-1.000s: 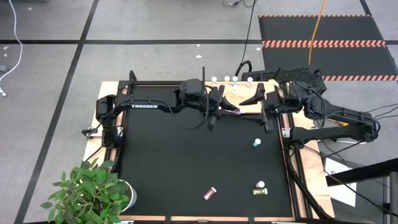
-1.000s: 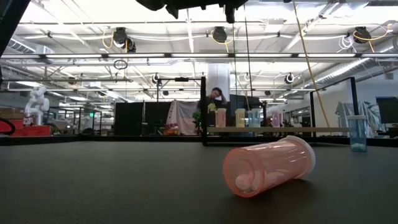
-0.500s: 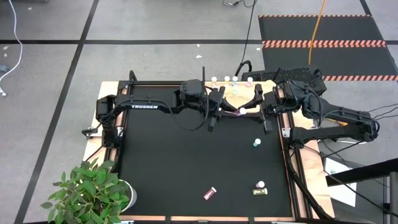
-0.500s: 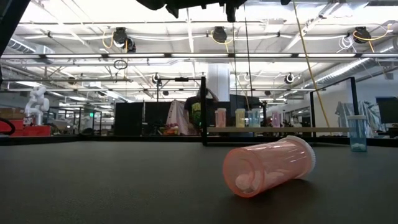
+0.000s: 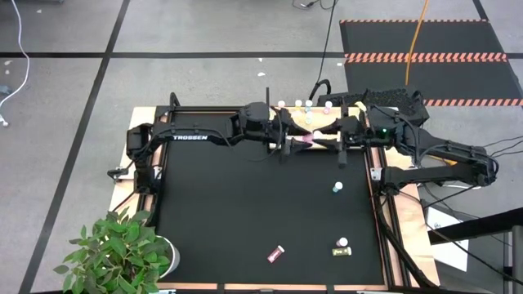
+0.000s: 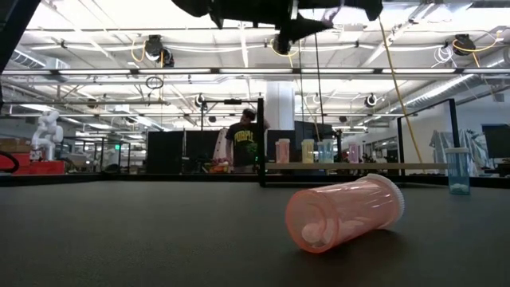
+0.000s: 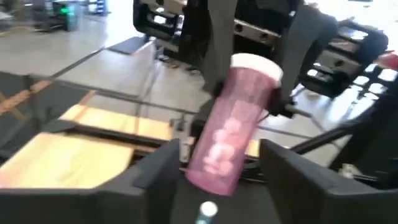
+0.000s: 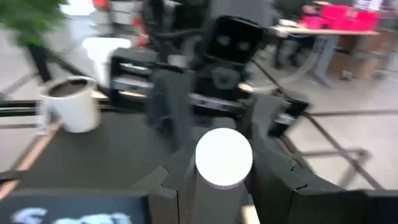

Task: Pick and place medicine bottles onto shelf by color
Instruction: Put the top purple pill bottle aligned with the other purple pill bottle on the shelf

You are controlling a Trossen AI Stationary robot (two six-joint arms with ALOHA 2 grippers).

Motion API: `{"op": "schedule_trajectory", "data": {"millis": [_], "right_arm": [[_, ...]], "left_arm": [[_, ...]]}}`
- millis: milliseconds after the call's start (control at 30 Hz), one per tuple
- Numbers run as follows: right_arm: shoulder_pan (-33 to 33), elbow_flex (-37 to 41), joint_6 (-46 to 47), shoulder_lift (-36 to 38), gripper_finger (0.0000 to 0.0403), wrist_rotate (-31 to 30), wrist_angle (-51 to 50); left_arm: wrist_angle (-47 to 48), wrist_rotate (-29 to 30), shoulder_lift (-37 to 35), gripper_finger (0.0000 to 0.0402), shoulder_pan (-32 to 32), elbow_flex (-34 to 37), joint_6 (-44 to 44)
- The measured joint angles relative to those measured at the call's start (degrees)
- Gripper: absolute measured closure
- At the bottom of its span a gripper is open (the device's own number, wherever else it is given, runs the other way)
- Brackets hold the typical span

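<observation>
mat point(image 5: 245, 204): a matt black surface was seen, faintly grained in the low view.
shelf point(image 7: 68, 158): pale, smooth bare wood was shown.
pink bottle point(image 7: 231, 127): translucent glossy plastic was noted, topped by a white ribbed cap point(image 8: 224, 157).
fallen bottle point(image 6: 344, 212): clear salmon plastic, smooth and shiny, was seen lying on the mat.
left gripper point(image 7: 214, 163): dark matt plastic fingers were observed.
right gripper point(image 8: 222, 168): the same dull dark finish was seen.
pot point(image 8: 73, 102): a white, smooth glaze was noted.

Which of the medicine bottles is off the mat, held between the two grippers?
The pink bottle, held in the air between the left gripper and the right gripper near the shelf. The other bottles sit on the mat or shelf.
</observation>
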State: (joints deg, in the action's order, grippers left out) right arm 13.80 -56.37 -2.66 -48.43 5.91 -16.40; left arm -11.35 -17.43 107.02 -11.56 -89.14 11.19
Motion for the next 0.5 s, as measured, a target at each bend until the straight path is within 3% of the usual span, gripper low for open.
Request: {"op": "schedule_trajectory", "data": {"millis": [167,267,367,500], "right_arm": [[3.65,-0.01,-0.02,-1.24,0.0285,-1.31,-1.05],[7.36,-0.01,-1.17,-1.45,0.0285,-5.54,-3.38],[12.27,-0.01,-1.51,-1.87,0.0285,-9.58,-5.40],[20.48,0.76,-1.67,-4.06,0.0285,-10.36,-6.43]], "left_arm": [[4.44,4.27,-0.02,0.0080,-1.83,0.00,-0.33],[9.34,6.01,-0.76,0.0039,-3.66,0.04,1.21],[14.27,8.50,-3.04,0.0022,-4.83,0.02,1.97],[19.53,13.72,-6.61,0.0031,-5.77,0.02,-1.48]]}}
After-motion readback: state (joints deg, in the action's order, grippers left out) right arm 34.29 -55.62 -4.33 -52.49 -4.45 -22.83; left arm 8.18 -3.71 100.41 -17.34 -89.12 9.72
